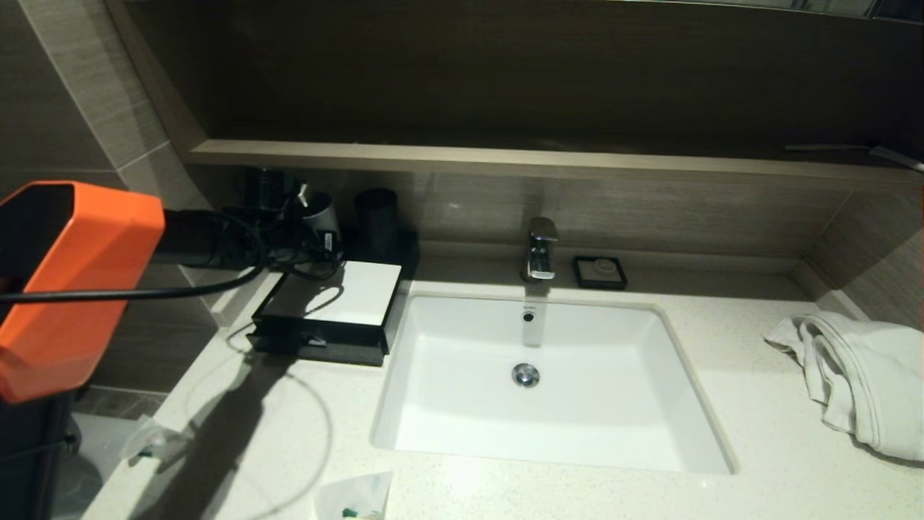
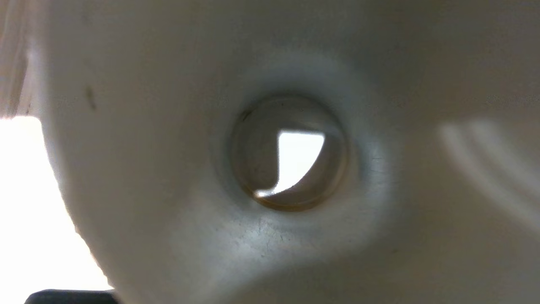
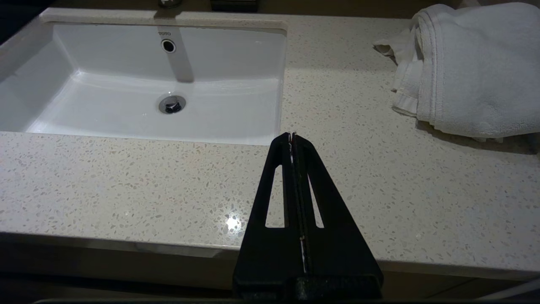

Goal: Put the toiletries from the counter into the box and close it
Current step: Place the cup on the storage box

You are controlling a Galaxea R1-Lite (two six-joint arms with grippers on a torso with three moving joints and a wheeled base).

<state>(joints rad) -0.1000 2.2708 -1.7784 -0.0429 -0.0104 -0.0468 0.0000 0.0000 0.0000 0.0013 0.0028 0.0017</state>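
A: Left end effector [image 1: 317,224] — where's it sitting?
B: Reaching over the back of the box [image 1: 339,303], by the grey cup [image 1: 321,217]. Fingers, cannot tell; the wrist camera is filling up with a pale curved surface.
A: Right end effector [image 3: 291,136]?
B: Hanging fairly high before the worktop [image 3: 126,177], fingers pressed together, holding nothing.
A: Sachets?
B: Two lying at the worktop's front edge: one [image 1: 357,495] near the sink [image 1: 426,433], another [image 1: 155,442] further left. Box drawer is sticking out slightly.

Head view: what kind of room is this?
Most likely a hotel bathroom vanity: an inset white sink under a chrome faucet in a speckled stone counter, with a folded white towel at its side.
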